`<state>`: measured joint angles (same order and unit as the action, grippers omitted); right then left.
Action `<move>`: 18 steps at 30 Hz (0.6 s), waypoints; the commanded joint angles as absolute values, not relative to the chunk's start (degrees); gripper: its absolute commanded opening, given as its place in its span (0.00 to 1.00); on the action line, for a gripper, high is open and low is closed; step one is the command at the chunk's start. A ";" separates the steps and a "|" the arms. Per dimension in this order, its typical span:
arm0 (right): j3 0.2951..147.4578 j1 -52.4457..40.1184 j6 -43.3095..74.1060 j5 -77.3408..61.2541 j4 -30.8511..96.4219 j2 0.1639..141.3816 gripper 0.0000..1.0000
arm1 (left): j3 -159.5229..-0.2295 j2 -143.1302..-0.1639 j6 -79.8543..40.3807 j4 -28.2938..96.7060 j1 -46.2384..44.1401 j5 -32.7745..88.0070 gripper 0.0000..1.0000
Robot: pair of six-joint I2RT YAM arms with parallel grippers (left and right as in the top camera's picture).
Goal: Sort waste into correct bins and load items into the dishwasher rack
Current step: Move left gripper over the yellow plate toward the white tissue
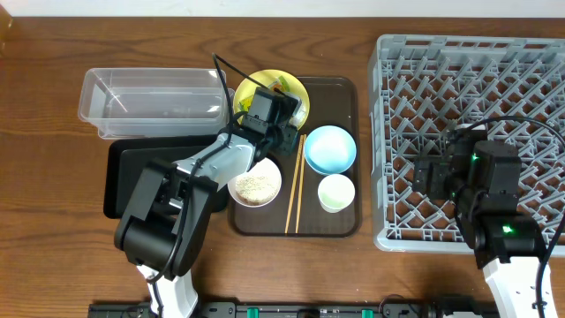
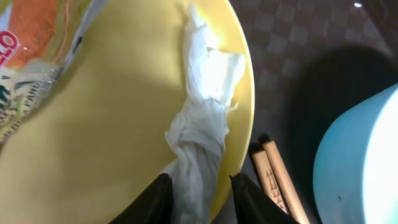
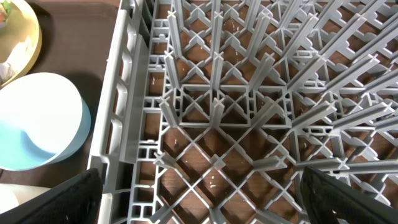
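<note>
Waste sorting in hand: a twisted white paper napkin [image 2: 199, 137] on the round yellow plate [image 2: 124, 124] is between the closing left jaws. The right jaws are held wide over the grey plastic lattice rack [image 3: 124, 93]. A clean lift off the plate is required next.

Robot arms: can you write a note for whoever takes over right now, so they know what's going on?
Left gripper: fingers on either side of the twisted white napkin on the yellow plate; firm grip not certain.
Right gripper: open, empty, over the dishwasher rack.
The snack wrapper lies on the plate too. The white bowl of rice, light blue bowl, green cup and chopsticks sit on the brown tray.
Done: nothing shows in the clear tub, black tray or rack.
Left: bin the waste, load all dishes.
</note>
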<state>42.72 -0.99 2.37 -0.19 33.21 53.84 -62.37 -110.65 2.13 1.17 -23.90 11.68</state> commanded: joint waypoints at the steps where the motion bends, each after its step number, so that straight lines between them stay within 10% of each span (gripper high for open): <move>1: 43.92 -1.80 2.55 -0.27 33.30 53.58 0.99 | -63.33 -111.44 0.78 1.72 -23.88 14.59 0.34; 18: 43.92 -1.80 2.55 -0.27 33.50 53.58 0.99 | -63.35 -104.64 -0.34 4.23 -23.88 16.10 0.23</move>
<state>42.72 -0.99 2.37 -0.19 33.28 53.84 -62.52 -107.81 -0.03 4.23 -23.90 15.79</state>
